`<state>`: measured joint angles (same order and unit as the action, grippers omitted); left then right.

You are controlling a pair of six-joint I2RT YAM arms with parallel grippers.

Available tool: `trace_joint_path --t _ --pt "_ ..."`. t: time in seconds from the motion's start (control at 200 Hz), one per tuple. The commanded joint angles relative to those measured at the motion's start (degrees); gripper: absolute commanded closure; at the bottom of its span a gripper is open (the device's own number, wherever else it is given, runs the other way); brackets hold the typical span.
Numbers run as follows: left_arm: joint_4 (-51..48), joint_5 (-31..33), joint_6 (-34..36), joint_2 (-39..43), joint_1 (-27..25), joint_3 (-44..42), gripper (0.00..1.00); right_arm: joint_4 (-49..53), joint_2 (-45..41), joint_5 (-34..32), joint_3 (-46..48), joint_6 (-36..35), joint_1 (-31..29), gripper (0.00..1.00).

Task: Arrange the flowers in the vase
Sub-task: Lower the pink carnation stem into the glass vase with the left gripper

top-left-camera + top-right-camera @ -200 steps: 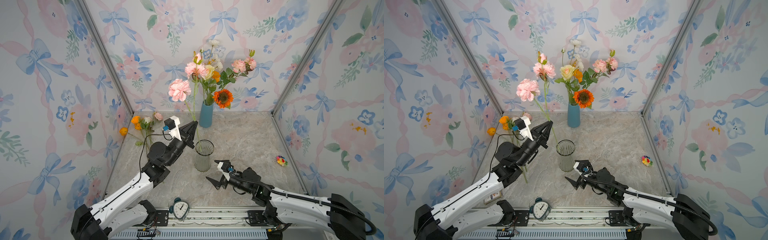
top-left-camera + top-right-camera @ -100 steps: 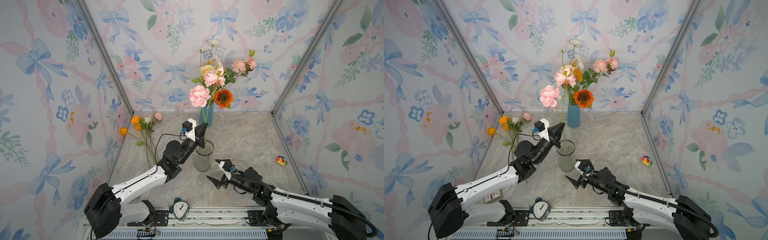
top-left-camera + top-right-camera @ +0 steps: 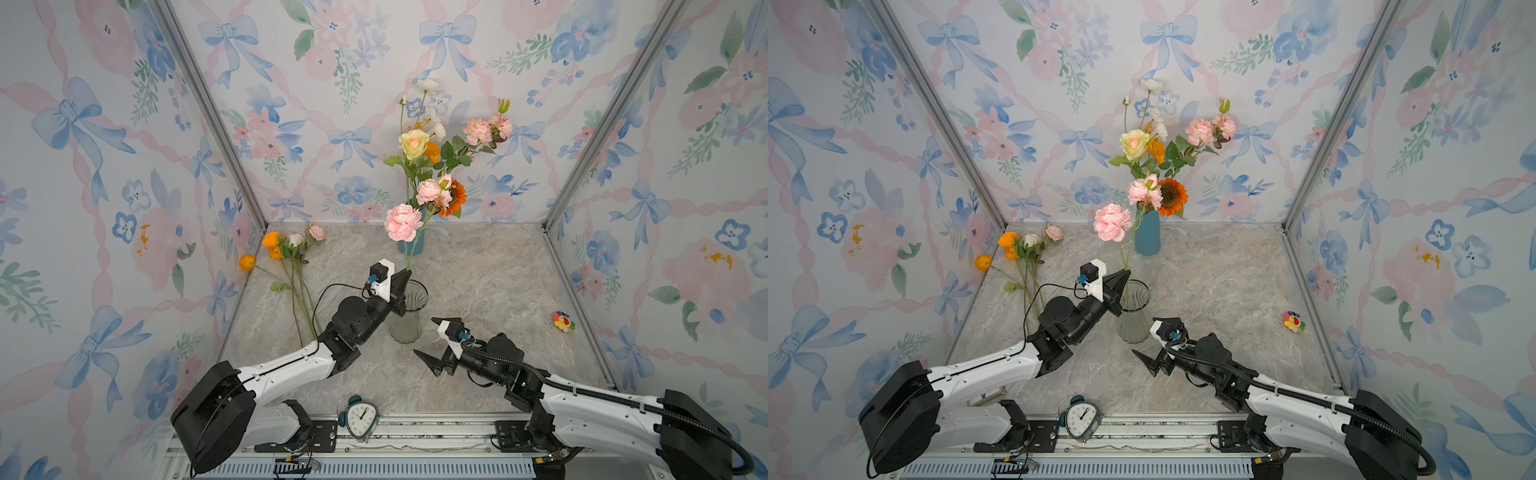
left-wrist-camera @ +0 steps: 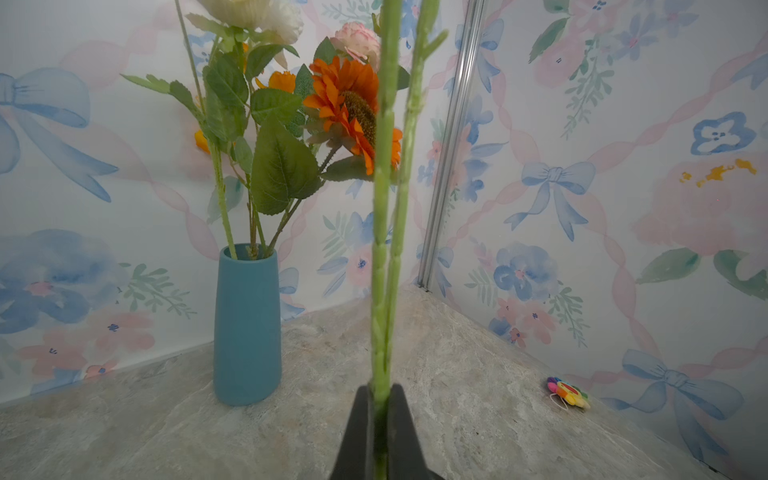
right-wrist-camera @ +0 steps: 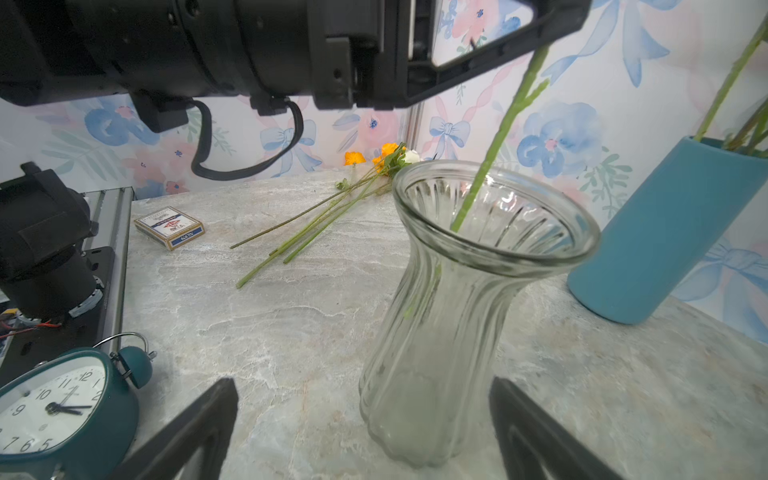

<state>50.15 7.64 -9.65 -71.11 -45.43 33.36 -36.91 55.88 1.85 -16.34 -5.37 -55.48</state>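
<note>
Left gripper (image 3: 406,274) pinches the pink flower (image 3: 402,222) by its stem (image 4: 383,249) (tip inside the glass vase (image 5: 440,324)); right gripper (image 3: 424,336) gapes wide, empty, beside it.

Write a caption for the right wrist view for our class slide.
A green stem enters the glass vase; spare flowers lie beyond on the table.

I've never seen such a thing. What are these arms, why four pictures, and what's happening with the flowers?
Two robot arms work on a table. Two pictures look down from overhead; two come from cameras on the arms' wrists. The left gripper is shut on a pink flower stem, its lower end inside the glass vase. The right gripper, open and empty, hangs beside that vase. More flowers lie loose on the table; others stand in a blue vase. A clock and plush toy sit nearby.
</note>
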Motion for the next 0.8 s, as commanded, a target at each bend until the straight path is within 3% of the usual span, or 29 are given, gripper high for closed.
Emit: trace_joint_path --t 0.0,0.305,0.495,0.795 --pt "2.1 -0.9 -1.7 0.7 -0.4 -1.8 1.00 -0.7 -0.2 0.6 0.3 0.2 0.5 0.03" --pt "2.1 -2.4 -2.8 0.1 -0.6 -4.1 1.00 -0.5 0.2 0.7 0.1 0.0 0.5 0.03" --pt "2.0 -5.7 -2.8 -1.4 -0.6 -3.9 0.97 -0.4 0.4 0.6 0.1 -0.1 0.5 0.03" --pt "0.8 -5.5 -2.7 -0.5 -0.8 -4.1 0.91 -0.4 0.4 0.6 0.0 -0.1 0.5 0.03"
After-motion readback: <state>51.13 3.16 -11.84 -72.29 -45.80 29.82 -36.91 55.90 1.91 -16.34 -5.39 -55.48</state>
